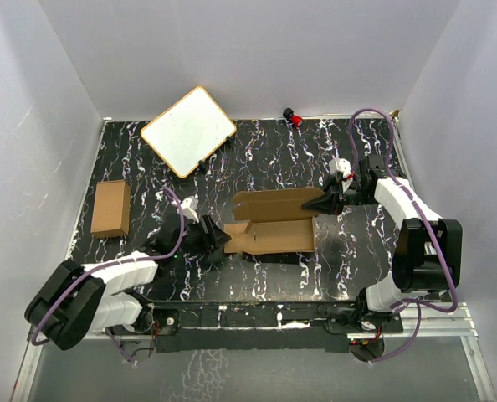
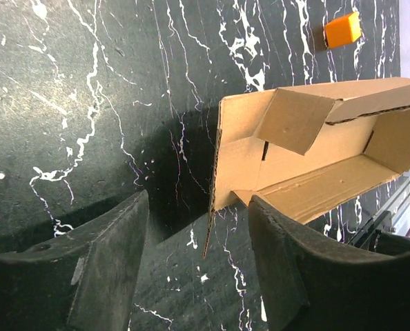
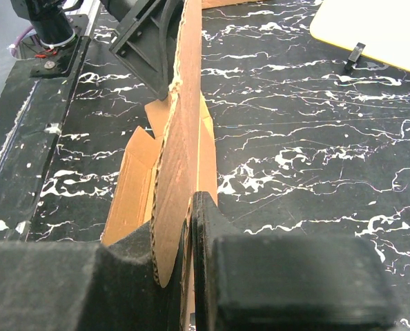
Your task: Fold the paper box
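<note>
The paper box is a brown cardboard piece, partly folded into a long open trough, lying mid-table. My right gripper is shut on its raised far panel at the right end; in the right wrist view the gripper pinches the upright panel edge-on. My left gripper is at the box's left end with its jaws open. In the left wrist view the gripper has the thin edge of an end flap in the gap between its fingers, touching neither, and the open trough lies beyond.
Another small brown carton lies at the left side. A white board with a tan rim lies tilted at the back left, with a small black clip at its edge. A small red object sits at the back wall. An orange block shows in the left wrist view.
</note>
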Controlling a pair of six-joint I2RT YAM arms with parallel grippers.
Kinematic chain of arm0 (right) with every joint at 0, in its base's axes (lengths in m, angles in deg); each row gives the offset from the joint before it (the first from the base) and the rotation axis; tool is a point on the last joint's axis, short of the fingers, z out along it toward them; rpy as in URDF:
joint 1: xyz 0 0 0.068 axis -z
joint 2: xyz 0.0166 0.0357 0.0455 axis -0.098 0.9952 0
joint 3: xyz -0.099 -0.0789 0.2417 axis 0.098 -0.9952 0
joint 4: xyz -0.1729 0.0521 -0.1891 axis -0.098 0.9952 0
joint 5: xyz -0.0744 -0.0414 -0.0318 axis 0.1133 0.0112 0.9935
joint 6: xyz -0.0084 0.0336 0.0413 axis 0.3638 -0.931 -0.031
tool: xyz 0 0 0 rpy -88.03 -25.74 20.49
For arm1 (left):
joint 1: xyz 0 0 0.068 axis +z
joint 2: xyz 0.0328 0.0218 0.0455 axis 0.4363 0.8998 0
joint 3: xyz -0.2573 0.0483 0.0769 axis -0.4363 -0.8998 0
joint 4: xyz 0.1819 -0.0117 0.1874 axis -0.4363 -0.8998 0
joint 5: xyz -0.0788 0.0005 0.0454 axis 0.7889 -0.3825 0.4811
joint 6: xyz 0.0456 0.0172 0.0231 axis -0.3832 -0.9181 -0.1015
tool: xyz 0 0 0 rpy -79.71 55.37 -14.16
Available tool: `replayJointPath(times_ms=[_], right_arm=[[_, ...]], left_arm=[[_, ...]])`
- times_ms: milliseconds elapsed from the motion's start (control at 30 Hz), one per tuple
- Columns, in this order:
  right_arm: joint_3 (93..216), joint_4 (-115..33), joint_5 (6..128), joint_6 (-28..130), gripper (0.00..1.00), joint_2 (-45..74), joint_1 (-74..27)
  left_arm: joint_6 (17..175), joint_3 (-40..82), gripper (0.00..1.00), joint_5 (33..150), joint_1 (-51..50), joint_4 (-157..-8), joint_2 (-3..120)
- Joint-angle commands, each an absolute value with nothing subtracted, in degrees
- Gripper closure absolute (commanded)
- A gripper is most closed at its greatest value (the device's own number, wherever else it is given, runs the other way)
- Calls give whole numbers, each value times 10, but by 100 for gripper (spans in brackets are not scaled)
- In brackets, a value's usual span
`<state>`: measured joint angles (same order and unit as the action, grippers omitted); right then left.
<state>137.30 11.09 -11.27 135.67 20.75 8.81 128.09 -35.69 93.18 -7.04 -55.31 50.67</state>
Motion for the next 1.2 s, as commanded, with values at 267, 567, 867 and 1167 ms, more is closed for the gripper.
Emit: replayJointPath(times_ms=[267,567,867,1167], right_arm=[[1371,91,-231,1401,90,192,93],[1369,91,-230,1403,90,193,93],[1364,93,-231,1412,90,192,93],[1359,92,-232,1417,90,192,93]], left_arm=[[1300,-336,61,936,-87,-494,548],[1313,-330,92,950,-88,-485,549],[1337,-326,100,972,-88,-464,541],[1342,-320,100,986,-88,-447,538]])
